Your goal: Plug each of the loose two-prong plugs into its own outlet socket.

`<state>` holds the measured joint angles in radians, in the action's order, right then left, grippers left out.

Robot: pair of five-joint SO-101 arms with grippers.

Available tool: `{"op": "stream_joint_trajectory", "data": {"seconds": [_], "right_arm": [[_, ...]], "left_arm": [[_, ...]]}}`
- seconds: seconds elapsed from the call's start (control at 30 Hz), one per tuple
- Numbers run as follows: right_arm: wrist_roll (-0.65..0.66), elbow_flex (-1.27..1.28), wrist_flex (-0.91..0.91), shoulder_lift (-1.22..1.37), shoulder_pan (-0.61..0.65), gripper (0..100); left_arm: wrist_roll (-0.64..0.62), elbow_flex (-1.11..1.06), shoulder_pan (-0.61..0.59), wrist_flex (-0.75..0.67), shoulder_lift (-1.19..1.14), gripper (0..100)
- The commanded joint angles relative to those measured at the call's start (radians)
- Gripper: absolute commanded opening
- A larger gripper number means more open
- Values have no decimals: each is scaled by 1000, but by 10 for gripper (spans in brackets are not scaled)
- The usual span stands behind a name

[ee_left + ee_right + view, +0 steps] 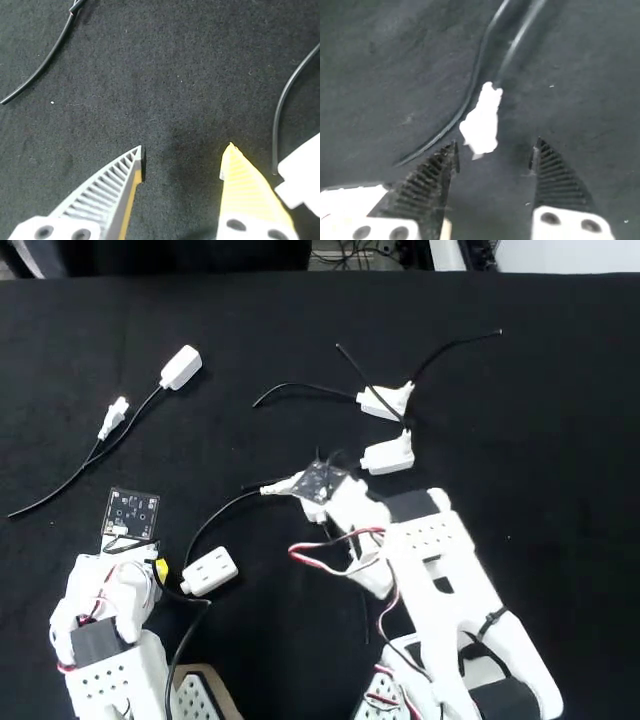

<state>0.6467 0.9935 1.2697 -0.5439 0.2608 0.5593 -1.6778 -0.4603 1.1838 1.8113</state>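
Observation:
A white two-prong plug (481, 123) on a black cord lies on the black cloth just past the tips of my right gripper (495, 147), which is open and holds nothing. From above, that plug (278, 488) pokes out beside the right gripper (318, 486). My left gripper (185, 152) is open over bare cloth, with a white outlet socket (301, 175) beside its yellow finger (240, 180). In the high view this socket (210, 571) lies just right of the left gripper (150, 562). Another plug (114, 419) and socket (181, 367) lie at the far left.
Two more white cord ends (384, 401) (389, 456) sit beyond the right arm, with black cords (300, 390) trailing across the cloth. A long black cord (60, 485) runs toward the left edge. The table's far edge (320, 270) is at the back.

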Motion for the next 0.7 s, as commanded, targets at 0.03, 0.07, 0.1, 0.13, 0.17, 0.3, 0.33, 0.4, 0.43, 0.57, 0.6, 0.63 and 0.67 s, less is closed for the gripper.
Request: {"op": "stream_joint_trajectory", "data": {"seconds": [0.03,0.07,0.1,0.13,0.17,0.3,0.33,0.4,0.43,0.57,0.6,0.63,0.67], "right_arm": [[12,-1,-60,-4,-29,283],[12,-1,-64,-4,-28,274],[12,-2,-64,-4,-28,261],[12,-2,-63,-4,-28,247],[12,-2,-61,-4,-28,233],[0,-1,-58,-4,-28,216],[-15,-1,-58,2,-26,216],[-49,-7,-64,36,2,216],[-78,-10,-71,65,21,216],[-201,-64,-84,219,81,212],[-201,-82,-84,254,81,212],[-199,-99,-86,291,81,212],[-199,-116,-86,325,80,211]], "left_arm": [[5,-12,2,-17,9,249],[5,-12,2,-17,9,249],[5,-12,2,-17,9,249],[5,-12,2,-17,9,249],[5,-12,2,-17,9,249],[5,-12,2,-17,9,249],[5,-12,2,-17,9,249],[5,-12,2,-17,9,249],[5,-12,2,-17,9,249],[5,-12,4,-17,9,249],[5,-12,4,-17,9,249],[5,-12,4,-17,9,249],[5,-12,4,-17,9,249]]}}
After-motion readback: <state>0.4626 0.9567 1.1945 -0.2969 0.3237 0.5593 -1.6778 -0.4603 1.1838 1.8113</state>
